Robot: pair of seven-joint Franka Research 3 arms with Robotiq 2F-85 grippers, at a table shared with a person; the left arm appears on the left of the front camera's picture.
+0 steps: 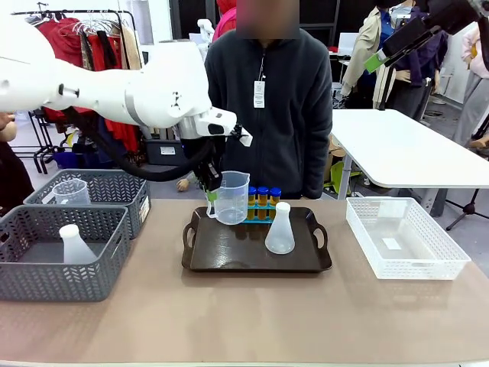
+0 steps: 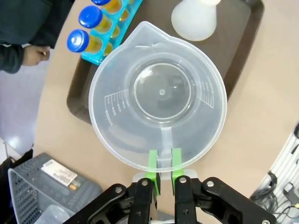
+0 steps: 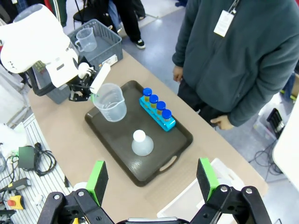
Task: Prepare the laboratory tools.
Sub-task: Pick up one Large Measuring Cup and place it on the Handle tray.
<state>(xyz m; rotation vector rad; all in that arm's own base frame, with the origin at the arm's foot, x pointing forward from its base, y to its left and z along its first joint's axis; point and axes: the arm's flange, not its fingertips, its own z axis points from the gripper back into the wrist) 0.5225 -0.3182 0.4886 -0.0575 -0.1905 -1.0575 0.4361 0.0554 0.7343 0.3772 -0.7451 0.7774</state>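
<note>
At bottom centre of the left wrist view, the left gripper (image 2: pixel 162 164) is clamped on the beaker (image 2: pixel 158 93) handle, above the tray (image 2: pixel 243 42). Beyond sit 1 flask (image 2: pixel 194 19) and the tube rack (image 2: pixel 100 44). The right gripper (image 3: pixel 152 182) stands wide apart, high above the table.

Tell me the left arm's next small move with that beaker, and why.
Probably lower it straight down and release. The left gripper is shut on the handle of the beaker, which hangs above the left end of the dark tray, beside the blue rack and the conical flask already standing there.
</note>
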